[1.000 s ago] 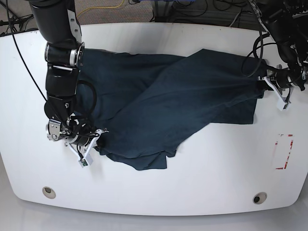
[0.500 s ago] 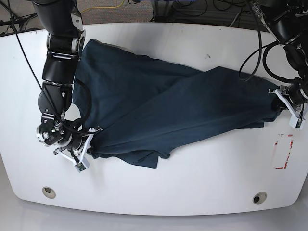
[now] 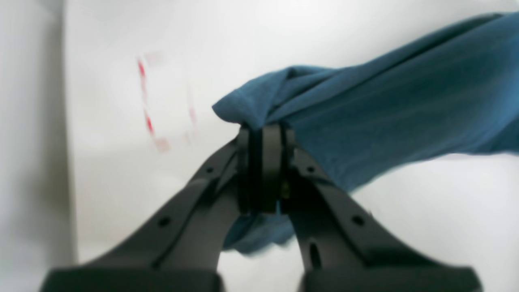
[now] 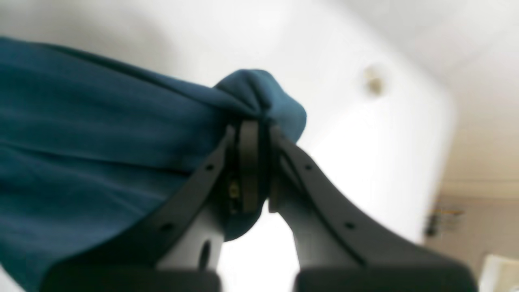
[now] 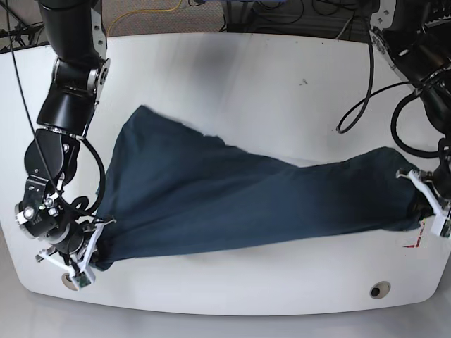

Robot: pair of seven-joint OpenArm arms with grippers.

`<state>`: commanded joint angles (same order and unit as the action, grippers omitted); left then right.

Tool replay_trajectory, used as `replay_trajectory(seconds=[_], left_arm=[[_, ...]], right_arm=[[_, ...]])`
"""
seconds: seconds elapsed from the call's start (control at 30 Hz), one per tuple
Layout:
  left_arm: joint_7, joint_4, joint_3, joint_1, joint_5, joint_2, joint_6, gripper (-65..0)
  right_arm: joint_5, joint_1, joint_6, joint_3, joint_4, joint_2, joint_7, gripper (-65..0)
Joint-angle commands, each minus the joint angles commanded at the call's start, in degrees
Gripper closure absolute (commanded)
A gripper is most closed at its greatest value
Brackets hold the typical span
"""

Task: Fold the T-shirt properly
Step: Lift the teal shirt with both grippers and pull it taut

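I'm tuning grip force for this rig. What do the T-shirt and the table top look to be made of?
The T-shirt looks like soft matte knit, probably cotton: it sags, creases and bunches where both grippers' jaws pinch it. The table looks like a hard, smooth white board with a slight sheen, perhaps laminate; the exact material can't be told.

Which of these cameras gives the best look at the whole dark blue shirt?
The base view: the dark navy-blue cotton T-shirt shows whole, stretched between the right gripper and left gripper. Each wrist view shows only one pinched, blurry bunch of cloth.
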<state>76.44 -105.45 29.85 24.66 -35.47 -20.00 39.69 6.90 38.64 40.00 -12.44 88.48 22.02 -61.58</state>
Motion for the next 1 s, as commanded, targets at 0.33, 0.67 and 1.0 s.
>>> replay_trajectory(seconds=[0.33,0.67,1.0], left_arm=[[0.09,1.49,-4.92,13.98,0.26,0.35,-0.18,0.0],[1.58,3.96,-5.98,15.74,0.35,0.35,-0.18,0.0],[1.49,3.96,-5.8,11.87,0.35,0.26,-0.18,0.0]], right_arm=[[-0.09,13.01,0.0,3.43,-0.35,3.6,-2.81,0.0],[0.0,14.59,0.0,4.84,-0.18,4.4,-4.57,0.0],[-0.18,8.88,0.0,4.57,0.0,4.4,-4.57,0.0]])
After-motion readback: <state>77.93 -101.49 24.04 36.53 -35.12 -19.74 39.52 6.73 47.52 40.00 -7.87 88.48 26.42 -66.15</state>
